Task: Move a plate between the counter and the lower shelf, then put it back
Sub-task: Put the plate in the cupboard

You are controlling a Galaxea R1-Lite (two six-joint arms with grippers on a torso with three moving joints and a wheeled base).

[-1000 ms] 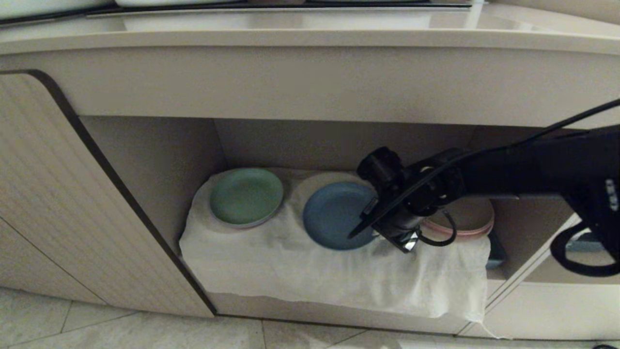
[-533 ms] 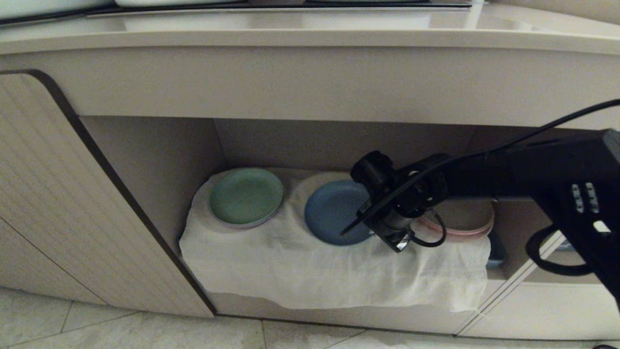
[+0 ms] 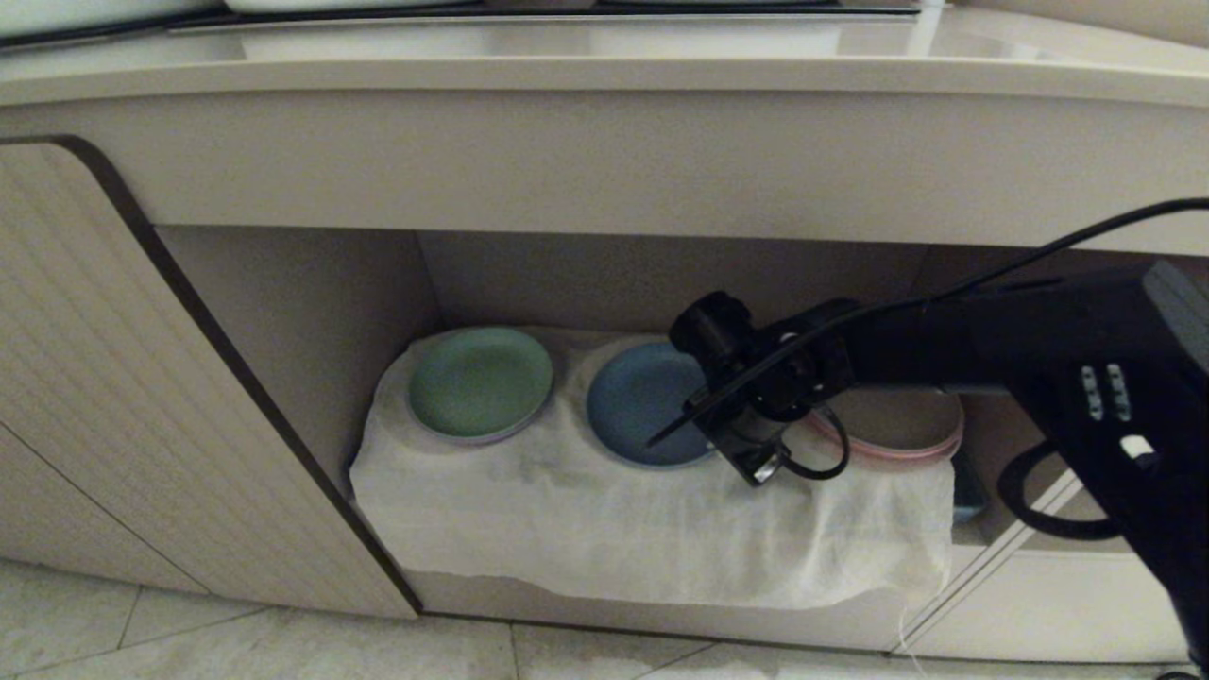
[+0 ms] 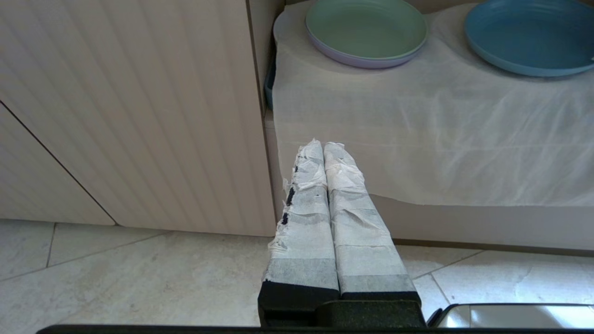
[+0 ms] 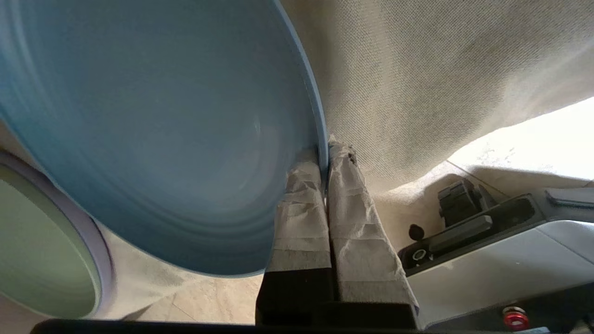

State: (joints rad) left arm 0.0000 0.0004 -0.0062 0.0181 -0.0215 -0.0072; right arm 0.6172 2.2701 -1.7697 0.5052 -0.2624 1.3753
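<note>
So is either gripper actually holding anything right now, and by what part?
The right gripper is pinching the plate by its rim. The left gripper is shut on nothing.

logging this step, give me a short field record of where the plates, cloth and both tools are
blue plate: middle of the lower shelf, over the white cloth, rim pinched
right tool: shut on the blue plate's rim, inside the shelf
left tool: shut, empty, low outside the shelf front
green plate: left of the blue plate, on a lilac plate
pink plates: right, partly behind the right arm
counter: above the shelf
</note>
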